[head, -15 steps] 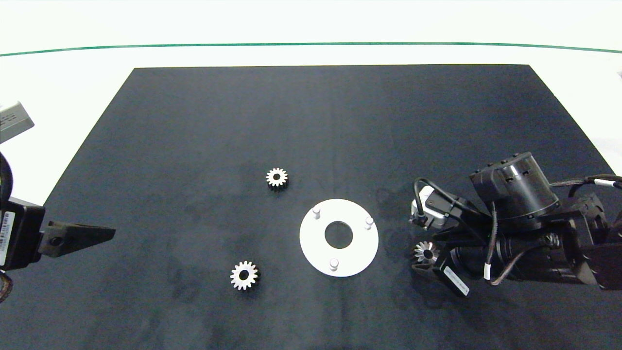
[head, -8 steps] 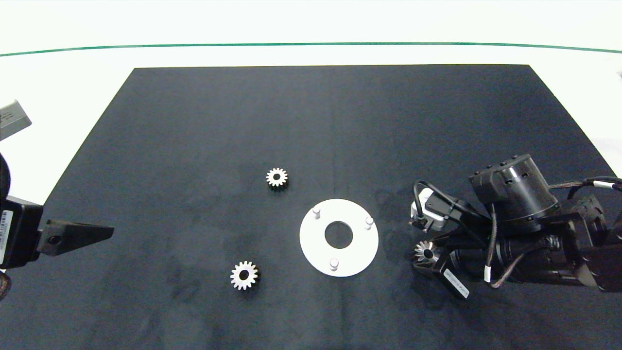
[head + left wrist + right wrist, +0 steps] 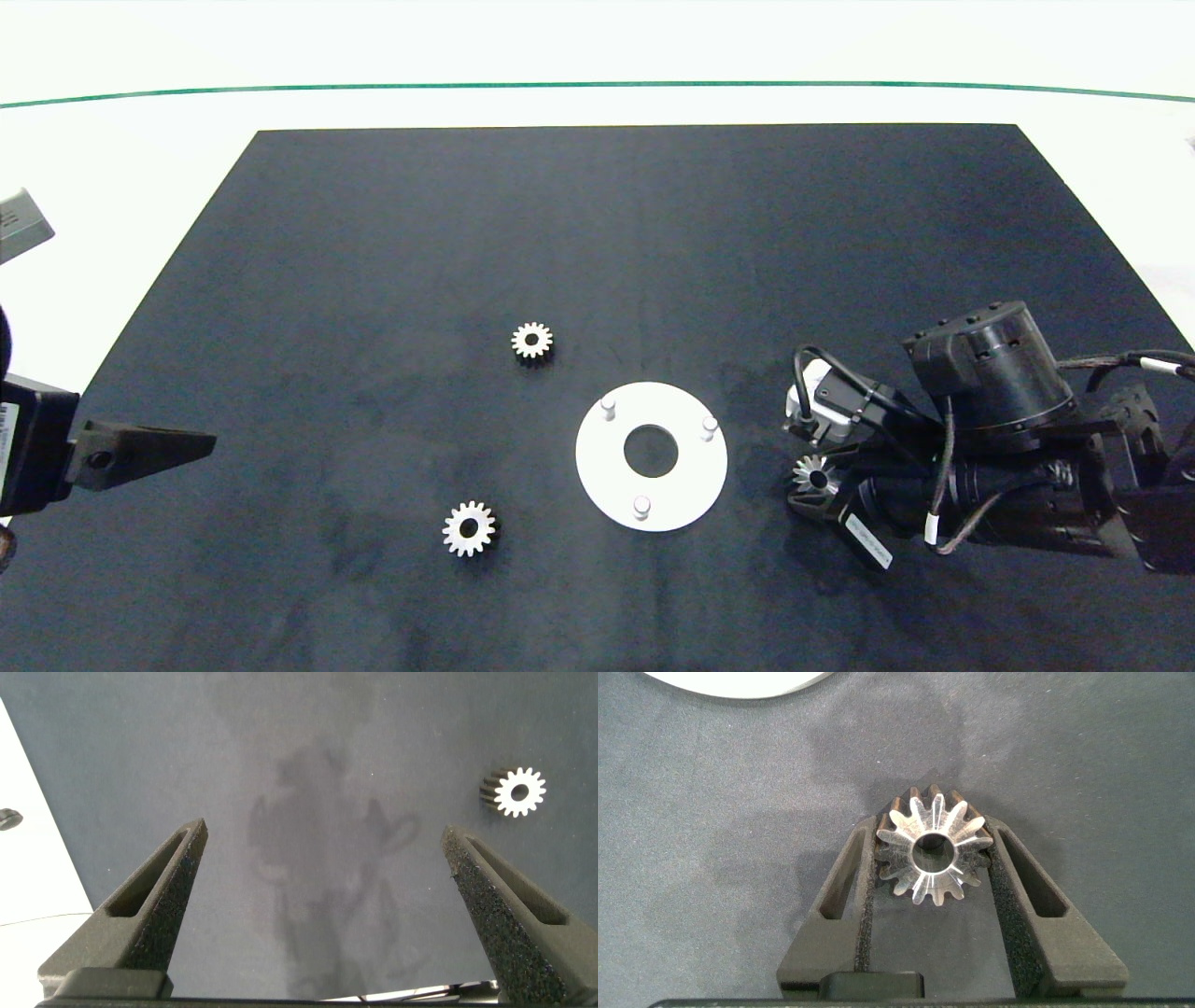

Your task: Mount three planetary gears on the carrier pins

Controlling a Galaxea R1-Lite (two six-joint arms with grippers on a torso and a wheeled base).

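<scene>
gear (image 3: 931, 854) clamped in right gripper (image 3: 931, 859); label unreadable.

I see open mat (image 3: 653, 233) between my right end effector (image 3: 810, 485) and the disc (image 3: 607, 476). Its three pins (image 3: 608, 406) stand bare, reachable from above. Two loose gears (image 3: 532, 341) lie beyond the disc, well apart, room around each.

The right pincer (image 3: 932, 854) clamps a planetary gear (image 3: 931, 857) above the dark mat (image 3: 719, 812).
</scene>
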